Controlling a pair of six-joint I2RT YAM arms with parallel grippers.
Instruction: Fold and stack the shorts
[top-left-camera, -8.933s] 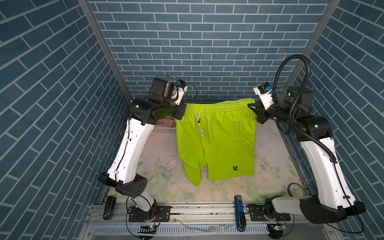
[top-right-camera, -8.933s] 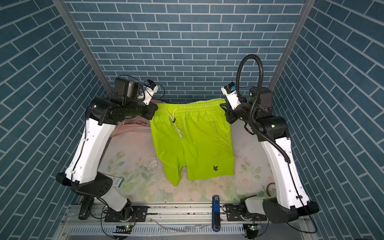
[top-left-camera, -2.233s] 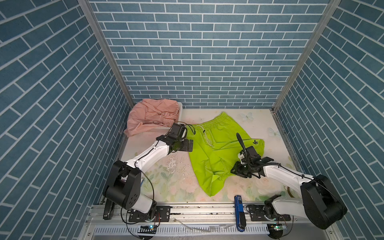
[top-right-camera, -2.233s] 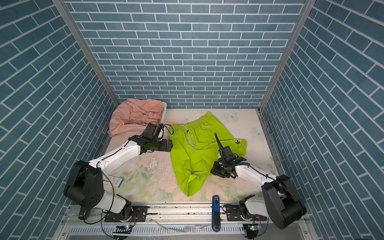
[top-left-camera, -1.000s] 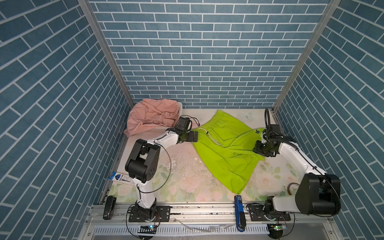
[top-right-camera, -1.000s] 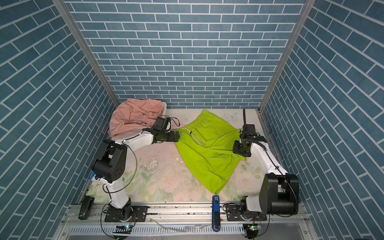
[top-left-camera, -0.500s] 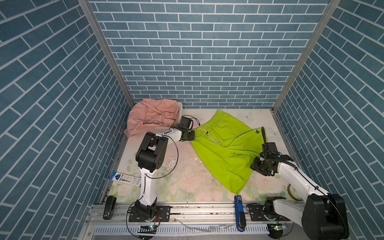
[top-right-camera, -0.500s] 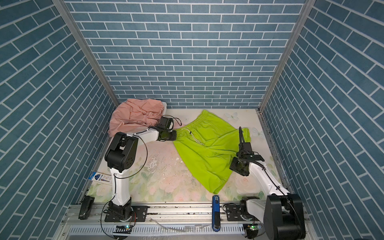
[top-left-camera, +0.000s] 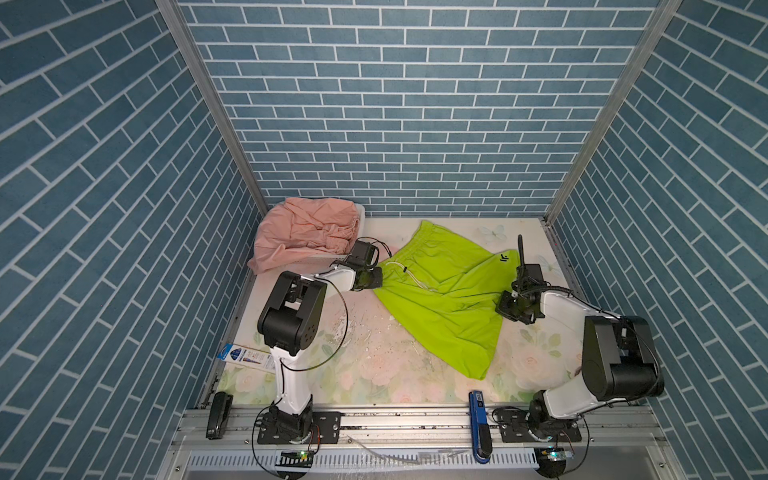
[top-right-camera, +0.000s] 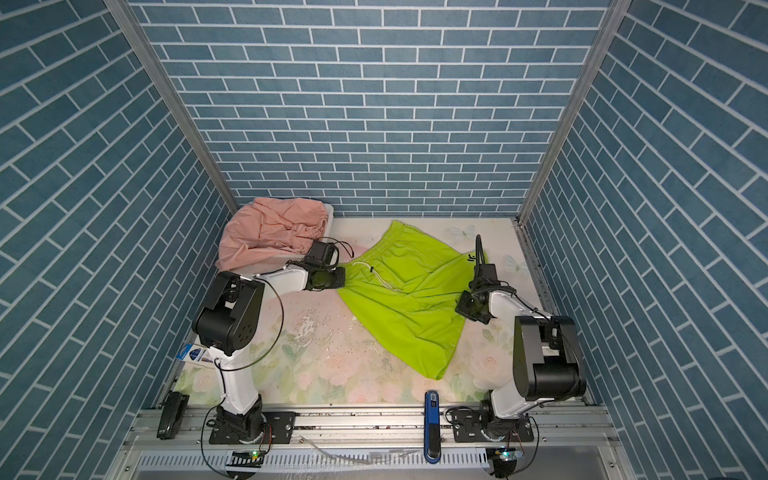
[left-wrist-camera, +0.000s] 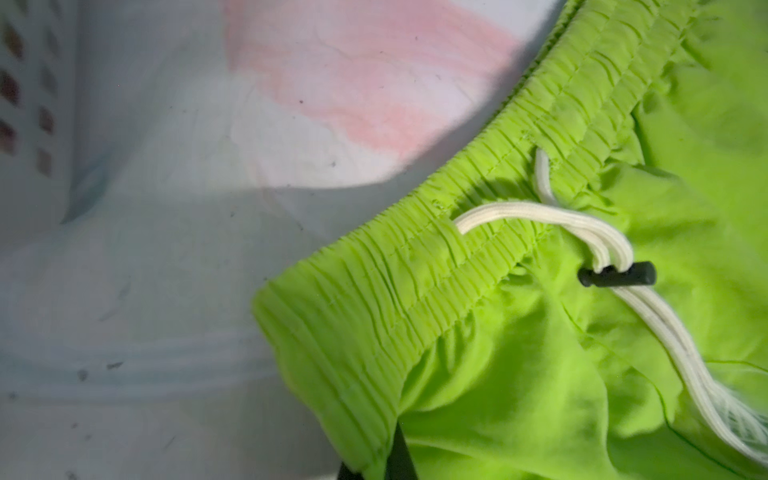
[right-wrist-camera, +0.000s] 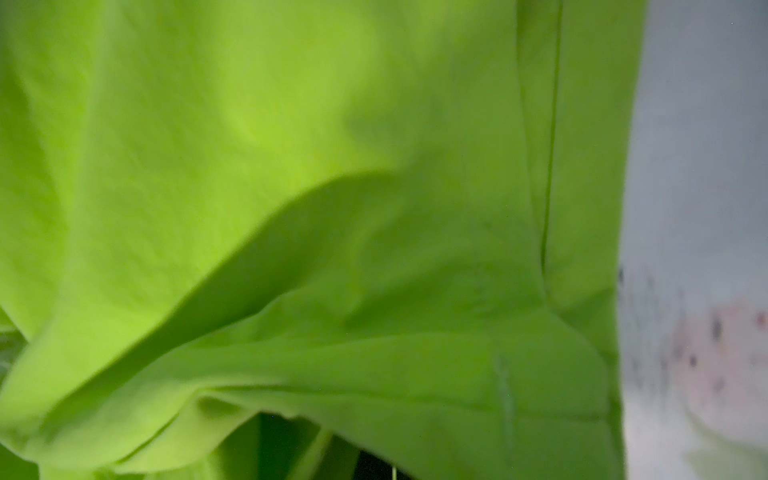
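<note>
The lime-green shorts (top-left-camera: 444, 299) (top-right-camera: 407, 299) lie spread at an angle on the floral table, with the black logo toward the back right. My left gripper (top-left-camera: 376, 282) (top-right-camera: 340, 282) is shut on the left corner of the waistband. In the left wrist view, the gathered waistband (left-wrist-camera: 415, 266) runs down between the dark fingertips (left-wrist-camera: 399, 457). My right gripper (top-left-camera: 505, 307) (top-right-camera: 463, 309) sits low at the right edge of the green shorts, shut on it. Green cloth (right-wrist-camera: 291, 208) fills the right wrist view and hides the jaws. The salmon-pink shorts (top-left-camera: 307, 232) (top-right-camera: 270, 232) lie crumpled at the back left.
The pink pair rests on a white perforated basket (top-left-camera: 360, 214) in the back left corner. A white drawstring (left-wrist-camera: 582, 232) lies loose over the green cloth. A blue tool (top-left-camera: 478, 419) and a black one (top-left-camera: 218, 415) sit on the front rail. Brick walls close in on three sides.
Both grippers have shut on the green shorts. The left one closed at the waistband corner. The right one moved from the nearer right edge back to mid-edge and closed there.
</note>
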